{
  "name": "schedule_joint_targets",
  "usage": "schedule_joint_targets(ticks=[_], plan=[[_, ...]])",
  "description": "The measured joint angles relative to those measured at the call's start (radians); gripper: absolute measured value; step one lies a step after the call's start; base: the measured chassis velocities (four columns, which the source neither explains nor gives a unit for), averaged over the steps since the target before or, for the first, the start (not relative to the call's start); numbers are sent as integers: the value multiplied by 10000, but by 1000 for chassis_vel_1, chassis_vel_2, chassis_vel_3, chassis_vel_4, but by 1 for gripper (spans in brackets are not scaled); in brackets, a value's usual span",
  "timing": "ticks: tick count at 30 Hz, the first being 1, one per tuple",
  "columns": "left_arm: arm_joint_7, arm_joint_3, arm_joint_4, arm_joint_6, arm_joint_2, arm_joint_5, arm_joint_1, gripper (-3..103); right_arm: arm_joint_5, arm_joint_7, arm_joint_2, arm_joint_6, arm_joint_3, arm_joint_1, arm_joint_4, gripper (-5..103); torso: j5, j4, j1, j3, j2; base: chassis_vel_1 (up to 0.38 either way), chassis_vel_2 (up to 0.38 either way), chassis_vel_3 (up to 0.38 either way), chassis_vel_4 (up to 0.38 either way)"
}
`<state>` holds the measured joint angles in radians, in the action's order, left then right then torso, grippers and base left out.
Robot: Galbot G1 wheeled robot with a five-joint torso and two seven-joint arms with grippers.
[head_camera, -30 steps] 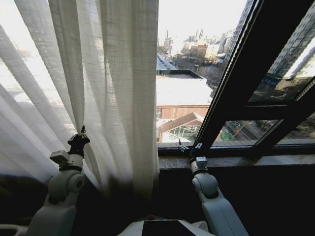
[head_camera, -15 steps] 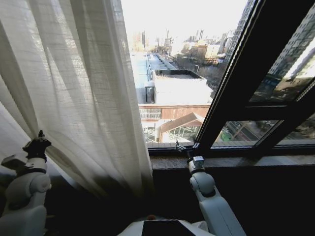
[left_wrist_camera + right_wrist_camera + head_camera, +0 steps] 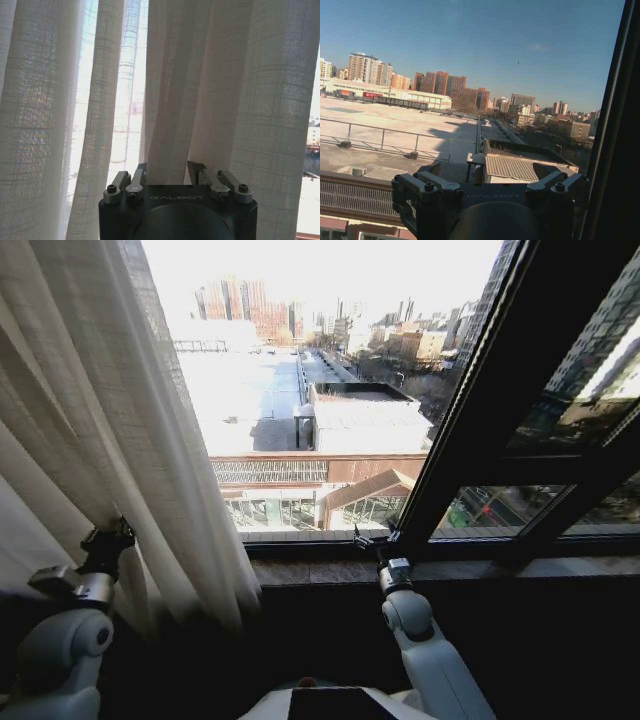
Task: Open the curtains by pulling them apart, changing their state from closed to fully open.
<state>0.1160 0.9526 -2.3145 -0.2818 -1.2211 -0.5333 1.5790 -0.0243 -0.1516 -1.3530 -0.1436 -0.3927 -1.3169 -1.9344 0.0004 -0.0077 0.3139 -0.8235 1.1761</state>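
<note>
The sheer white pleated curtains hang bunched at the left of the window, and the glass to their right is uncovered. My left gripper is low in the folds. In the left wrist view, the left gripper is opening around a fold of the curtains, with fabric running up between its fingers. My right gripper sits at the window sill beside the dark frame. In the right wrist view, the right gripper is open with nothing between its fingers, facing the glass.
A dark window frame bar slants across the right side, with a lower crossbar. The stone sill runs along the bottom of the window. Rooftops and city buildings lie beyond the glass.
My left gripper has gone leftward with the curtain fold, dragging the panel's edge left and uncovering much more glass. The right arm has barely shifted.
</note>
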Motion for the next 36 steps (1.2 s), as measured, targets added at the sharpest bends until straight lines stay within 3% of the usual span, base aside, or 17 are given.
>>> schedule_joint_targets(ticks=[4,5,9,10,17,23,36], plan=[[769,-874,-917,-576,-364,286,277,54,1,5,-48,-1,5,-30,-49,100,1,0,0,-1,-1,0,0,0,0],[769,-874,-917,-576,-364,286,277,54,1,5,-48,-1,5,-30,-49,100,1,0,0,-1,-1,0,0,0,0],[1005,-1374,-1204,-901,-462,536,232,76,1,8,-104,0,9,-75,-68,100,-1,0,0,0,0,0,0,0,0],[1005,-1374,-1204,-901,-462,536,232,76,1,8,-104,0,9,-75,-68,100,-1,0,0,0,0,0,0,0,0],[-123,-1828,-764,-971,100,690,-161,98,3,19,-98,0,82,-26,-65,100,-2,1,0,0,0,0,0,0,0],[374,-2270,-61,-802,455,652,-932,100,3,43,-19,0,93,-15,-43,100,-3,0,1,-1,-1,0,0,0,0],[463,-3142,1679,-421,801,709,-2199,100,-49,70,168,-13,-14,82,-140,100,-2,1,1,-1,-1,0,0,0,0]])
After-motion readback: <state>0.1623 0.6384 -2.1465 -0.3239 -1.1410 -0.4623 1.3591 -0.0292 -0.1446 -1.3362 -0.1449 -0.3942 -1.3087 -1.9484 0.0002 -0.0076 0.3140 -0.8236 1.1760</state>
